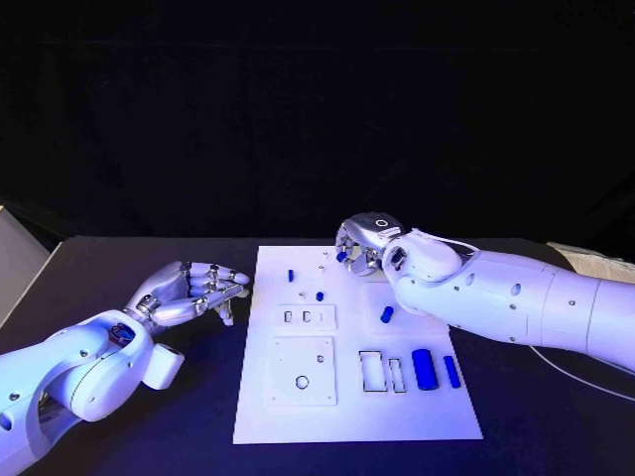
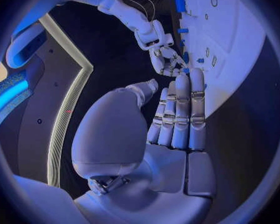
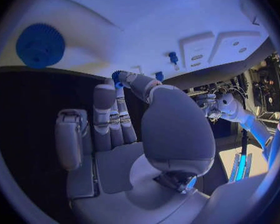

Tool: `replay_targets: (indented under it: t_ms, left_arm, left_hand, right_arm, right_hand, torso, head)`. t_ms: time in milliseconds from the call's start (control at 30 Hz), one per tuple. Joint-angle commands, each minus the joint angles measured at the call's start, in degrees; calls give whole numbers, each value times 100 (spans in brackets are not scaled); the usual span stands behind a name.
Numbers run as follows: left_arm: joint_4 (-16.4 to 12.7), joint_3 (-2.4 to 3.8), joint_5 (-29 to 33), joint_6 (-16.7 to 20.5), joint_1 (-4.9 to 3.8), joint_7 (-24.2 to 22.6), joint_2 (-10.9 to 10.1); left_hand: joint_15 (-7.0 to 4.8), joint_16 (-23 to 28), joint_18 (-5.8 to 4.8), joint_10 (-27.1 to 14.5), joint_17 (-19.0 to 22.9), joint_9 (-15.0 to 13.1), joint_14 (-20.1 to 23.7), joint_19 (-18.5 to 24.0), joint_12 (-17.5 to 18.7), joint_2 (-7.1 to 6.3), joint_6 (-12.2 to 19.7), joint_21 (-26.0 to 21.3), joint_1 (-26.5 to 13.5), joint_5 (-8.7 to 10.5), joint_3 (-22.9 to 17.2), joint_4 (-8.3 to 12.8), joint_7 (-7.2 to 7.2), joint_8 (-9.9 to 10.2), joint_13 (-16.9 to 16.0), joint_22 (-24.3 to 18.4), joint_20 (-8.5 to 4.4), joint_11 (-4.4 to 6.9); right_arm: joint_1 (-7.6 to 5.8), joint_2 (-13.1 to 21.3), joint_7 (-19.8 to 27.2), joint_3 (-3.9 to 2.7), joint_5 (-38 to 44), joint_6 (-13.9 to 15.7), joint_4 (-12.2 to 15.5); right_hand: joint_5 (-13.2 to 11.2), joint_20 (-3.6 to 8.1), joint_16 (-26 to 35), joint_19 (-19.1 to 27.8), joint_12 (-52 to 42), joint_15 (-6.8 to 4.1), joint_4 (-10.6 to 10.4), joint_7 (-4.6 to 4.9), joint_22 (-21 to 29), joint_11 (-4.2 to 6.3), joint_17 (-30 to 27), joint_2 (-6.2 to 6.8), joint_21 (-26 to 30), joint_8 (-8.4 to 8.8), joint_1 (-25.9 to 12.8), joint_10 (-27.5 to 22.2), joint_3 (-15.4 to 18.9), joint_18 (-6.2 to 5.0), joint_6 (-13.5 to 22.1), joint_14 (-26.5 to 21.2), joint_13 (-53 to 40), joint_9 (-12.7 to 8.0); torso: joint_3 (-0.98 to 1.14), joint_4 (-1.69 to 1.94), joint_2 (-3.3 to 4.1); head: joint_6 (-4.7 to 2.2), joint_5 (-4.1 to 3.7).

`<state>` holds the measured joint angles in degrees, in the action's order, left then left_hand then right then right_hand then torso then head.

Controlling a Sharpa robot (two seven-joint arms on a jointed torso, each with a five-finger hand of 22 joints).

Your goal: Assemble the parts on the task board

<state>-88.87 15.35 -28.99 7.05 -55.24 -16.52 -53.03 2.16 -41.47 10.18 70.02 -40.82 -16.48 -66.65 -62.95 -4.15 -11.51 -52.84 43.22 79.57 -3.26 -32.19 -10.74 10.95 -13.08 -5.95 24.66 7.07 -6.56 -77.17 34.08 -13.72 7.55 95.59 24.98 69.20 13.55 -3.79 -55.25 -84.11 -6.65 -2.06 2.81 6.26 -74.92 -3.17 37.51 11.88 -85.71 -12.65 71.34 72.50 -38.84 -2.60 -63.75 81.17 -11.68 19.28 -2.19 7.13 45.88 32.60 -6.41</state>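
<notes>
Centred on the worktop [image 1: 117, 258]: the task board [image 1: 353, 421]. Left of the task board, off its edge: the left hand [image 1: 189, 293]. Over the task board's far edge: the right hand [image 1: 363, 243]. Near its right edge: parts [image 1: 425, 369] lying side by side.

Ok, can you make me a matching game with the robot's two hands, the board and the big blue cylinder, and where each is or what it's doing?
Things:
1. left hand
2. right hand
3. board
4. cylinder

Places or states:
A. white and flat, with slots in it
B. pinching a small blue part
C. lying on the board, near its right edge
D. beside the board, holding nothing

Pairs: 1-D, 2-B, 3-A, 4-C
</notes>
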Motion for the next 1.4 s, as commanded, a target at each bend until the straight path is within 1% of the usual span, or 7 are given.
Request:
replay_targets:
  t_ms: [33,100,467,633,900,1167,1400]
  left_arm:
    - [-22,4,-14,-107,1,-25,20]
    - [-27,4,-15,-110,1,-25,21]
    - [-42,5,-20,-123,1,-20,13]
    - [-53,7,-39,-142,1,-15,12]
    - [-66,19,-52,-160,-1,-4,4]
    - [-77,34,-70,-173,-2,3,0]
    - [-88,45,-78,-179,-2,7,-4]
  left_hand:
    - [-9,29,22,-39,8,-5,37,39,38,24,29,20,-29,12,-27,-3,-9,32,6,8,6,7]
    - [-7,39,22,-45,11,-9,40,47,38,22,33,28,-25,13,-33,4,-6,34,7,13,9,4]
    - [-7,39,22,-45,11,-9,40,47,38,22,33,28,-25,13,-33,4,-6,34,7,13,9,4]
    - [-7,39,22,-45,11,-9,40,47,38,22,33,28,-25,13,-33,4,-6,34,7,13,9,4]
    - [-4,49,22,-50,13,-14,42,58,37,19,38,37,-28,14,-37,8,-3,37,8,20,12,0]
    - [-4,49,22,-50,13,-14,42,58,37,19,38,37,-28,14,-37,8,-3,37,8,20,12,0]
    - [-4,49,22,-50,13,-14,42,58,37,19,38,37,-28,14,-37,8,-3,37,8,20,12,0]
  right_arm:
    - [-7,-128,-69,-10,51,152,-123]
    - [-8,-209,-67,-14,51,157,-193]
    - [-11,-428,-97,-20,58,183,-392]
    - [-12,-516,-75,-20,61,186,-509]
    - [-12,-572,-41,-19,61,131,-585]
    - [-13,-631,-43,-19,61,56,-656]
    - [-13,-701,-33,-17,61,-37,-775]
  right_hand:
    - [35,35,2,-387,20,-26,-5,13,-844,75,10,-36,-21,-41,4,72,8,113,31,-7,-57,135]
    - [40,34,0,-386,24,-24,-4,16,-843,72,11,-31,-20,-39,1,69,8,113,37,-6,-58,138]
    - [50,33,-14,-389,32,-22,1,23,-852,68,27,-27,-26,-37,2,62,5,115,50,-1,-62,145]
    - [50,33,-14,-389,32,-22,1,23,-852,68,27,-27,-26,-37,2,62,5,115,50,-1,-62,145]
    - [68,31,-22,-390,40,-19,11,33,-855,62,31,-19,-27,-33,6,56,1,115,67,4,-70,156]
    - [68,31,-22,-390,40,-19,11,33,-855,62,31,-19,-27,-33,6,56,1,115,67,4,-70,156]
    - [71,29,-28,-390,48,-15,17,40,-856,56,33,-7,-28,-30,3,50,3,115,81,6,-75,164]
  torso:
    - [-8,12,5]
    - [-15,20,10]
    - [-6,5,15]
    - [-7,19,15]
    - [-3,-1,26]
    - [-15,15,25]
    - [-11,10,33]
  head:
    - [-6,-8]
    - [-7,-5]
    - [5,13]
    - [15,11]
    - [40,44]
    - [58,44]
    - [74,50]
